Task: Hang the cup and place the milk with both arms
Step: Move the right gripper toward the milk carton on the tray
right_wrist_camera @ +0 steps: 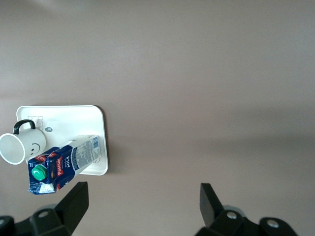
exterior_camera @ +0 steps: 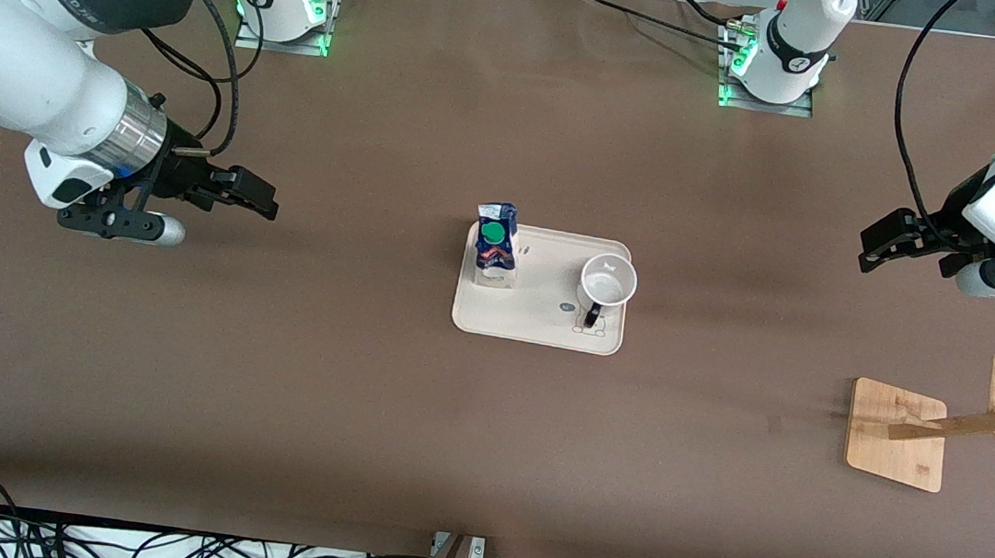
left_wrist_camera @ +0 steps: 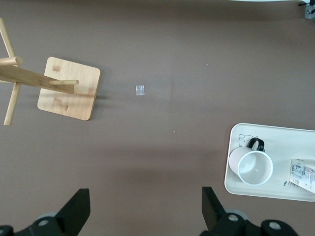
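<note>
While both arms hang above the table, nothing is held
Front view, tray: a cream tray sits at the centre of the frame on the brown table
Front view, milk: the milk stands upright at the tray's end toward the right arm, green cap showing
Front view, cup: the cup stands mouth up at the tray's other end, black handle pointing to the lower edge of the frame
Front view, rack: a wooden rack stands at lower right, well apart from the tray
Front view, right gripper: the right gripper at middle left, fingers spread, well apart from the milk
Front view, left gripper: the left gripper at upper right, fingers spread, over bare table above the rack
Left wrist view: fingers wide apart along the bottom edge; cup and tray at lower right, rack at upper left
Right wrist view: fingers wide apart at the bottom; milk and cup on the tray at lower left
</note>
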You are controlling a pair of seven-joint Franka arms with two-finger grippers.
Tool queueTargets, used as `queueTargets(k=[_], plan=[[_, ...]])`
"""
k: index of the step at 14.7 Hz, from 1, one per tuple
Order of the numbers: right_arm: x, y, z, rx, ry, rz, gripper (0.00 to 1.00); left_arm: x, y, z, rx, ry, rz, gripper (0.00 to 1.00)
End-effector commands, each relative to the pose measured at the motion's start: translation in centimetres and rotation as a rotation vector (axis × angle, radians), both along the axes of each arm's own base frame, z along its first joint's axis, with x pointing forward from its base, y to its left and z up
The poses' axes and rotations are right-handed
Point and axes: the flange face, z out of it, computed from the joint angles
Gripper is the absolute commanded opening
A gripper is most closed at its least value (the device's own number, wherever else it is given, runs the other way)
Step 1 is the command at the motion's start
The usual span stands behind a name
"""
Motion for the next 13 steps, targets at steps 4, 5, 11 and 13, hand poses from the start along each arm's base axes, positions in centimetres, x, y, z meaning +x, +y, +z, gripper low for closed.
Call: queueTargets(k=[4,5,11,13], plan=[[0.0,1.6,0.8,0.039,-0.02,-0.025,1.0,0.1,-0.2,0.7,0.001,-0.007,-0.002,1.0],[-0.2,2.8,0.8,0.041,-0.018,-0.061,1.0,0.0,-0.2,0.8,0.002,-0.009,-0.002,1.0],[-0.6,9.5,-1.3,0.055,-0.036,-0.151,1.0,0.0,-0.2,0.8,0.001,-0.009,-0.002,1.0],[-1.3,12.5,-2.1,0.057,-0.039,-0.198,1.0,0.1,0.0,0.7,0.001,-0.007,0.0,1.0]])
